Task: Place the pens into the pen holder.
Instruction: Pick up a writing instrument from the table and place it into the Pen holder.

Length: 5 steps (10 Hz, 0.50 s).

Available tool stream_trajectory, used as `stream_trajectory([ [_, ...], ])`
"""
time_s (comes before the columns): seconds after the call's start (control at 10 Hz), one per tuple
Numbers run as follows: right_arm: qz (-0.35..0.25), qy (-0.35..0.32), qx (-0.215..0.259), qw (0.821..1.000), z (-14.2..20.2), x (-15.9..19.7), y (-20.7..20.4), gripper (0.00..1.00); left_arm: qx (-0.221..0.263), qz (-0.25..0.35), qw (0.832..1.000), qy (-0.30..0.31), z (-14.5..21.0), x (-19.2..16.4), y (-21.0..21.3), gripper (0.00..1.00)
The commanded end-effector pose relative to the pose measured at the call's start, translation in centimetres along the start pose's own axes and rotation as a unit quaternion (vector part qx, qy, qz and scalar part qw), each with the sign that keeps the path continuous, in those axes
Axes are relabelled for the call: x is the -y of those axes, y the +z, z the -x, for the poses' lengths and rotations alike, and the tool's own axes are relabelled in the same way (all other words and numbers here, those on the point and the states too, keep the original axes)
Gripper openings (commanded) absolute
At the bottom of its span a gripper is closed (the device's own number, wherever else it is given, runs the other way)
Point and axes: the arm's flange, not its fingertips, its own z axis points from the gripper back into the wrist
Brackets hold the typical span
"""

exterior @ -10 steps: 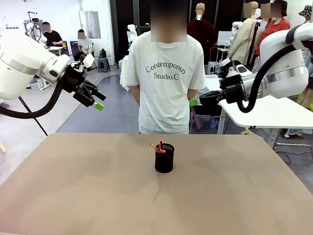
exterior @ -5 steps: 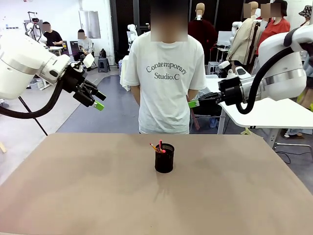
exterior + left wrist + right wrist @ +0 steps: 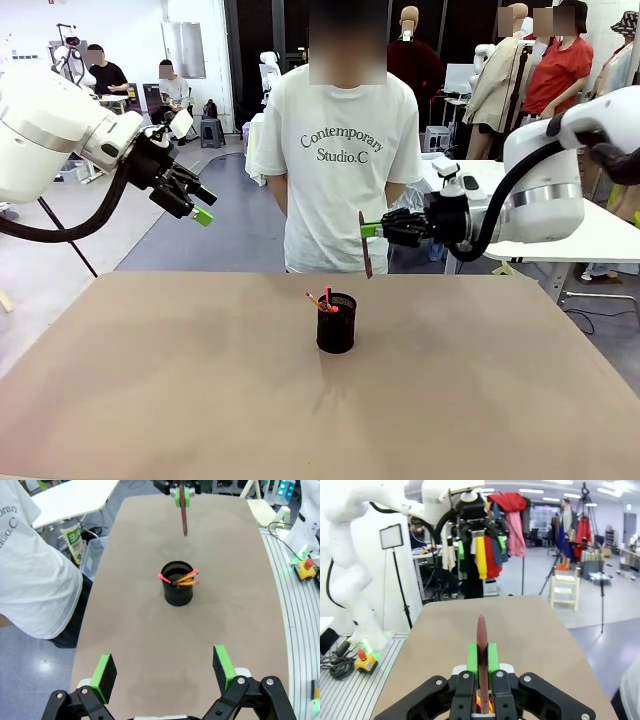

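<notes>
The black mesh pen holder (image 3: pixel 336 325) stands upright at the table's middle, with a yellow-orange pencil and red-tipped pens (image 3: pixel 322 299) sticking out of it. My right gripper (image 3: pixel 368 229) is shut on a dark pinkish-red pen (image 3: pixel 366 245), which hangs point down a little above and to the right of the holder. In the right wrist view the pen (image 3: pixel 481 630) pokes out between the green pads of the gripper (image 3: pixel 481 657). My left gripper (image 3: pixel 203 205) is open, high at the left; its view looks down on the holder (image 3: pixel 178 591) and the held pen (image 3: pixel 184 517).
A person in a white T-shirt (image 3: pixel 340 150) stands at the table's far edge, just behind the holder and the held pen. The brown table (image 3: pixel 150 380) is bare around the holder. A white side table (image 3: pixel 560 235) stands at the right beyond it.
My right arm has swung left toward the table's middle, bringing the pen from in front of the person's side to a spot above and to the right of the holder. The left arm has not moved.
</notes>
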Motion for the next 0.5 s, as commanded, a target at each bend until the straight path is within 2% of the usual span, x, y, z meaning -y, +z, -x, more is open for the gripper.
stream_trajectory([
  [0.0, -0.017, 0.025, 0.026, 0.999, 0.7, 1.1, -1.1, 0.00, 0.000, -0.002, 1.000, -0.003, 0.0, 0.0, 0.2, 1.00],
  [0.2, -0.041, 0.048, 0.053, 0.997, 2.4, 1.1, -2.1, 0.00, 0.000, -0.002, 1.000, -0.003, 0.0, 0.0, 0.2, 1.00],
  [0.4, -0.038, 0.088, 0.052, 0.994, 3.4, 1.6, -2.9, 0.00, 0.000, -0.002, 1.000, -0.003, 0.0, 0.0, 0.2, 1.00],
])
